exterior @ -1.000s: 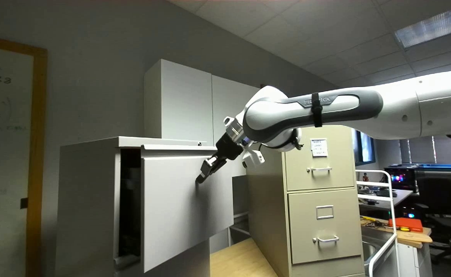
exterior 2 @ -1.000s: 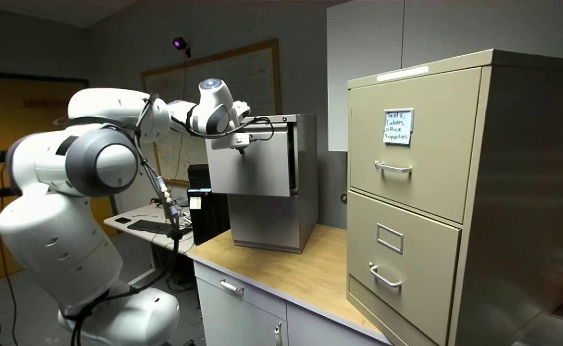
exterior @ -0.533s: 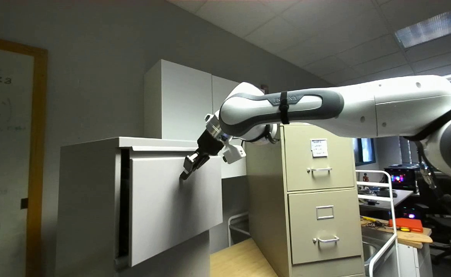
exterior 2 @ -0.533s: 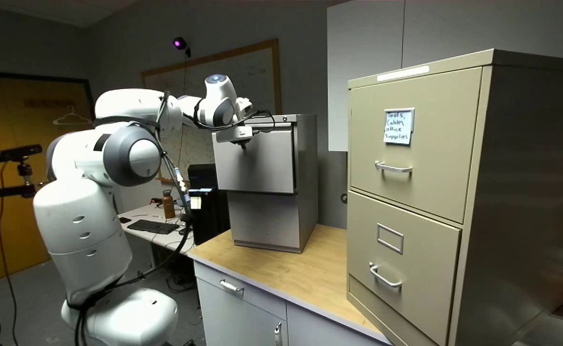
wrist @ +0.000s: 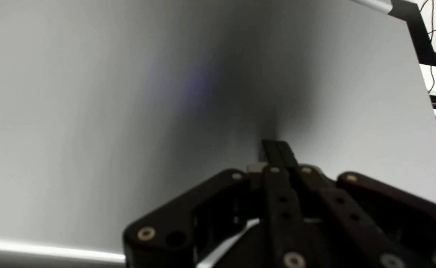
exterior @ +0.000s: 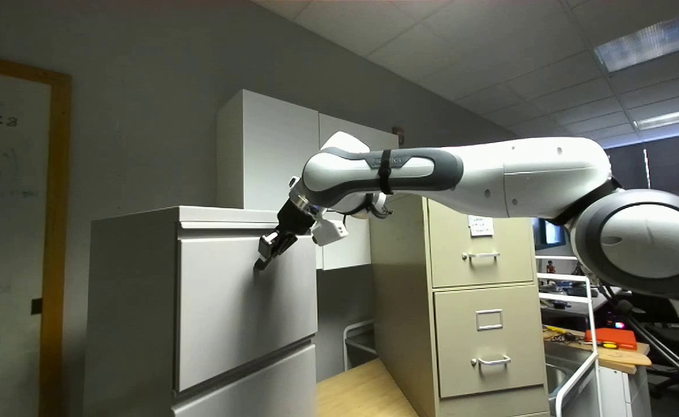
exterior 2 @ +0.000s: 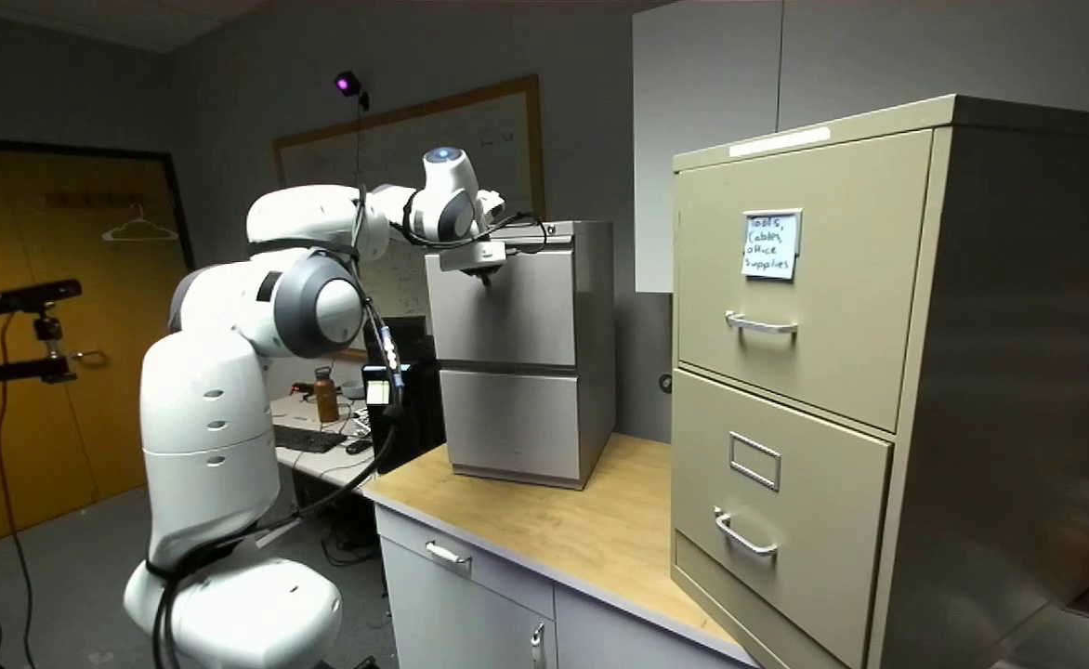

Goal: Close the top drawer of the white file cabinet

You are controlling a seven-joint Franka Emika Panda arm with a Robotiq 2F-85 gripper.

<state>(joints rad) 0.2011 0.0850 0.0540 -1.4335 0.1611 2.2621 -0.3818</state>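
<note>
The top drawer (exterior: 223, 313) of the white file cabinet (exterior: 131, 301) has a plain flat front. It sits flush with the cabinet body, and no dark gap shows at its side. In an exterior view the same drawer (exterior 2: 526, 321) lines up above the lower drawer front on the cabinet (exterior 2: 596, 372). My gripper (exterior: 260, 265) is shut and empty, tilted down, its fingertips against the upper part of the drawer front. It also shows in an exterior view (exterior 2: 486, 279). In the wrist view the closed fingers (wrist: 275, 142) meet the drawer front (wrist: 73, 123), which fills most of the picture.
A beige cabinet (exterior: 484, 336) with handled drawers stands beside the white one on a wooden counter (exterior 2: 544, 516). A white two-door cupboard (exterior: 281, 150) hangs on the wall behind. A desk with a keyboard (exterior 2: 308, 439) is behind the arm.
My arm and shut gripper have moved toward the cabinet with the top drawer. The drawer has slid in, and the dark gap at its side has closed.
</note>
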